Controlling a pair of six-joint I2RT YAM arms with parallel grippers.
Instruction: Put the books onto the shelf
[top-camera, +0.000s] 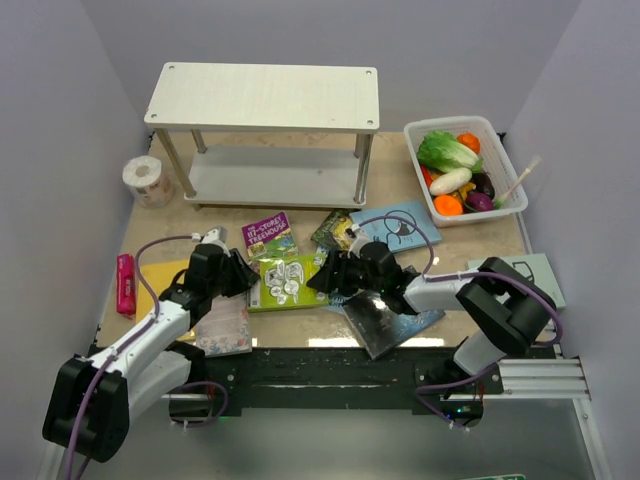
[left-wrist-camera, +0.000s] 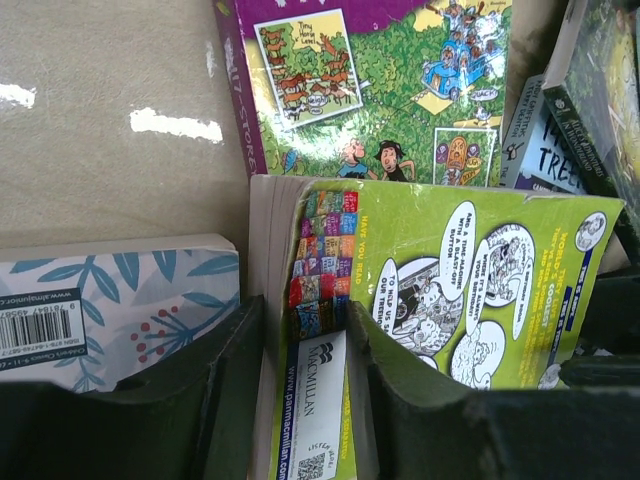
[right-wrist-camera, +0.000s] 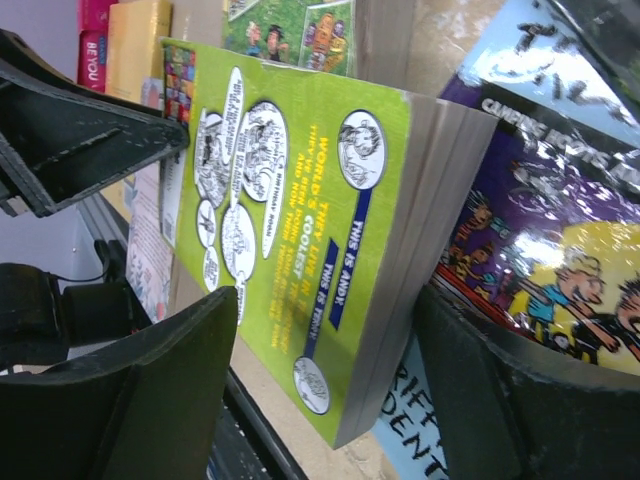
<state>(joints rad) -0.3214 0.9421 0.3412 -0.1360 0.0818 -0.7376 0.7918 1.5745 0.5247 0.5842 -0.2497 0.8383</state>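
Your left gripper (top-camera: 248, 276) has its jaws clamped on one end of the lime-green book (top-camera: 288, 282). In the left wrist view one finger (left-wrist-camera: 430, 420) presses on the green cover and the other sits against the far side, by the page edge. Your right gripper (top-camera: 320, 275) is at the opposite end of the same book with its jaws apart, one on each side of it, and a gap shows on the page-edge side.

The book is in the middle of the surface (top-camera: 390, 180), in front of the shelf (top-camera: 265, 97) and apart from it. Whether it is lifted clear of the surface cannot be told. The other books lie around it: a purple one (top-camera: 267, 232) just behind it, a pink floral one (top-camera: 225, 325) by your left arm, a dark grey one (top-camera: 375, 322) under your right arm, and a light-blue one (top-camera: 400, 222) nearer the shelf.
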